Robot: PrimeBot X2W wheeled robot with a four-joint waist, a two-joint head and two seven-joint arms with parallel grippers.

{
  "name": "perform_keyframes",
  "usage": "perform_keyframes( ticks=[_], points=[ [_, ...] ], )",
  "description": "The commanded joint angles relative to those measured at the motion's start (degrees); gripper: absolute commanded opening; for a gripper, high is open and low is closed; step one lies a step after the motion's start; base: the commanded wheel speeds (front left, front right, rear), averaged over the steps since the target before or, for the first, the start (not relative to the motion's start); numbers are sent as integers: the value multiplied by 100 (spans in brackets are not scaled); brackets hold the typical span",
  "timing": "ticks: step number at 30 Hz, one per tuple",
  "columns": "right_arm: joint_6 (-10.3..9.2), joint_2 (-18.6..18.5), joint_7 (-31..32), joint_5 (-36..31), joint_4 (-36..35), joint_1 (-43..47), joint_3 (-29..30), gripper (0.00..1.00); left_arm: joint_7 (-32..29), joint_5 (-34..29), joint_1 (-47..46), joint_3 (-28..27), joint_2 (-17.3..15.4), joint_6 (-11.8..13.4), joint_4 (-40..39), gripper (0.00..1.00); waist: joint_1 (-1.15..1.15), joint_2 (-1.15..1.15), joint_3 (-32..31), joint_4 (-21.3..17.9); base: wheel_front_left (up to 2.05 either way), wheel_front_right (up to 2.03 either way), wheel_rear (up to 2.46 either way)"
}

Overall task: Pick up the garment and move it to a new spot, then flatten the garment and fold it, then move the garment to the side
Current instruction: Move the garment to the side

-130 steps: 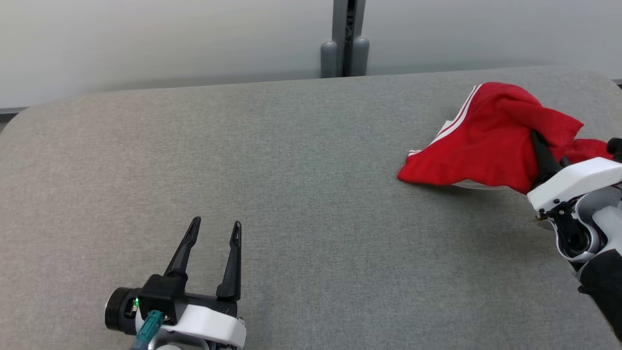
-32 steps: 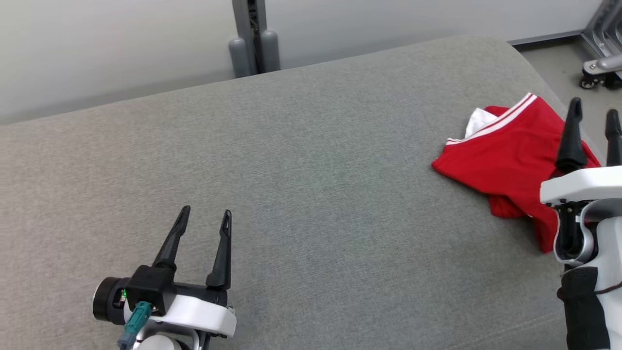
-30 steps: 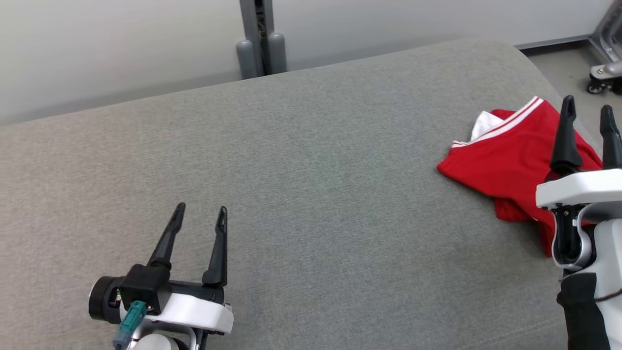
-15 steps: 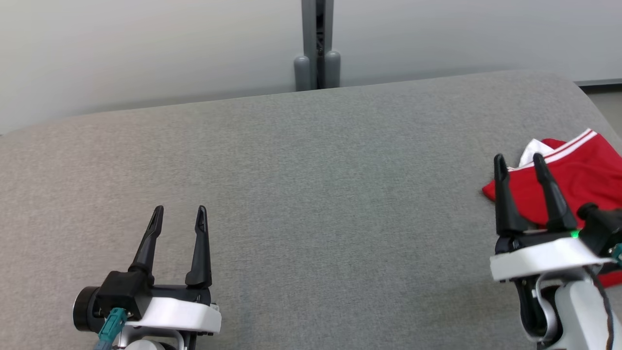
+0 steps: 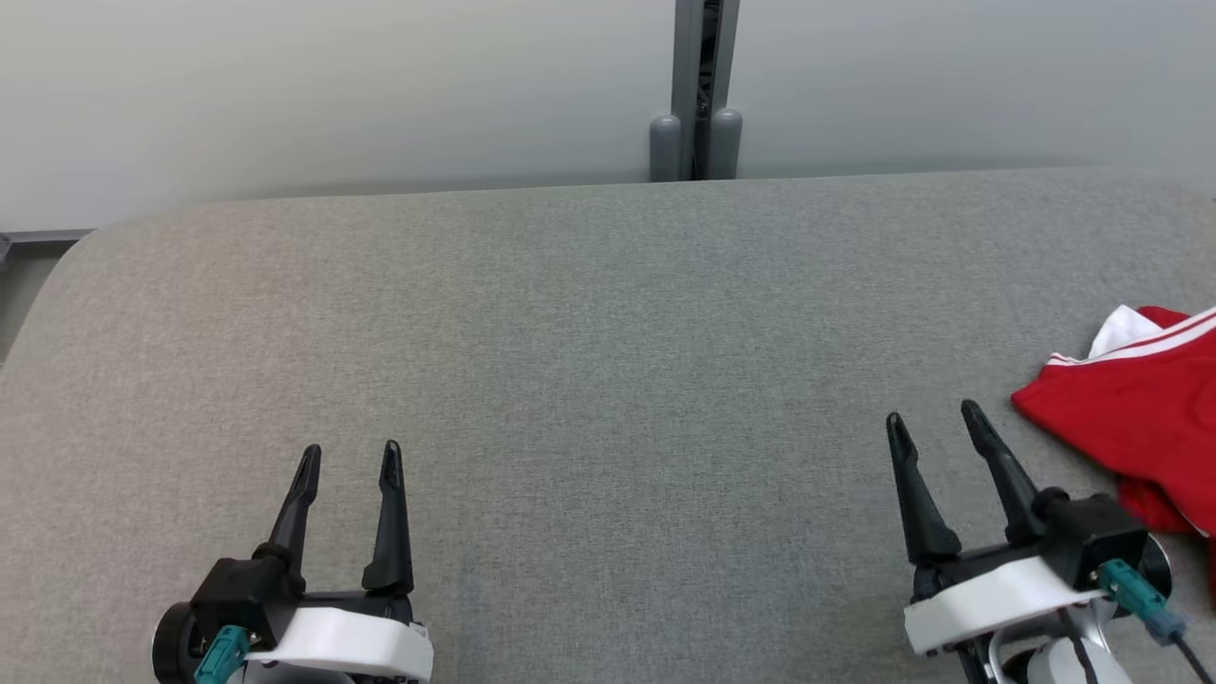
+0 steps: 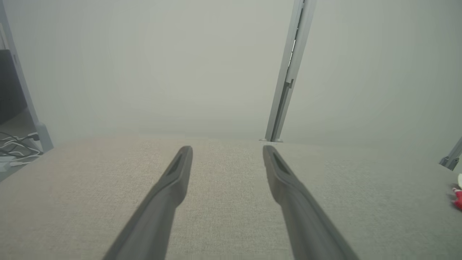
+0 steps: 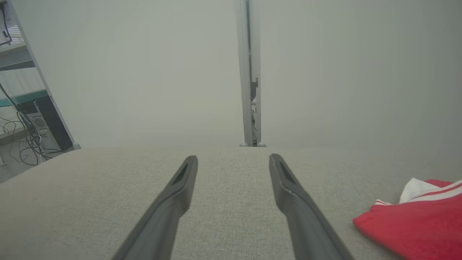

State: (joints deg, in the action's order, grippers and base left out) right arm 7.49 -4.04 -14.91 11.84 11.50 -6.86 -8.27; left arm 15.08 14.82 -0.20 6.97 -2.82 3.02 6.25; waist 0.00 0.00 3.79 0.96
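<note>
Lies bunched at the right edge of the tabletop (image 5: 608,313), toward the front: garment (image 5: 1130,427), red, with two white stripes along one hem and a scrap of white showing at its far side. Rests on the grey cloth surface, crumpled rather than flat, and runs out past the head view's right border. Touched by neither pincer. Near the front edge, toward the left corner: left gripper (image 5: 351,446). Stands spread, grips nothing, points at the far edge over bare cloth, well apart from the garment. Cannot tell whether hovering or resting on the surface. Near the front edge, toward the right: right gripper (image 5: 931,412). Likewise spread and empty, leans slightly leftward, sits near the garment's left corner yet clear of it, with a strip of grey cloth between. Seen along the left gripper (image 6: 227,148) from its wrist: two dark fingers apart, bare tabletop between them, and a speck of the garment (image 6: 458,196) at the far right border. Seen along the right gripper (image 7: 234,157) from its wrist: the same wide stance, nothing pinched, and the garment (image 7: 415,220) low at the right, beside the right finger but not against it. Behind the middle of the far edge: a grey post (image 5: 698,90) against a pale wall (image 5: 285,95). Beyond the left edge, on the floor: cables (image 7: 18,144).
</note>
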Motion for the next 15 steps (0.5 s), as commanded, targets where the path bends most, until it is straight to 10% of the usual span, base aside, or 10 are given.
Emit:
perform_keyframes(
  ticks=[1, 15],
  points=[
    [1, -20, -41, -75, 11, 79, 8, 100, 2, 38, 15, 4, -24, -26, 25, 100, 0, 0, 4, 45, 0, 0, 0],
    [1, 93, -41, -96, 0, 164, 153, 100, 2, -21, 54, -21, -24, 139, -54, 100, 0, 0, -13, 223, 0, 0, 0]
  ],
)
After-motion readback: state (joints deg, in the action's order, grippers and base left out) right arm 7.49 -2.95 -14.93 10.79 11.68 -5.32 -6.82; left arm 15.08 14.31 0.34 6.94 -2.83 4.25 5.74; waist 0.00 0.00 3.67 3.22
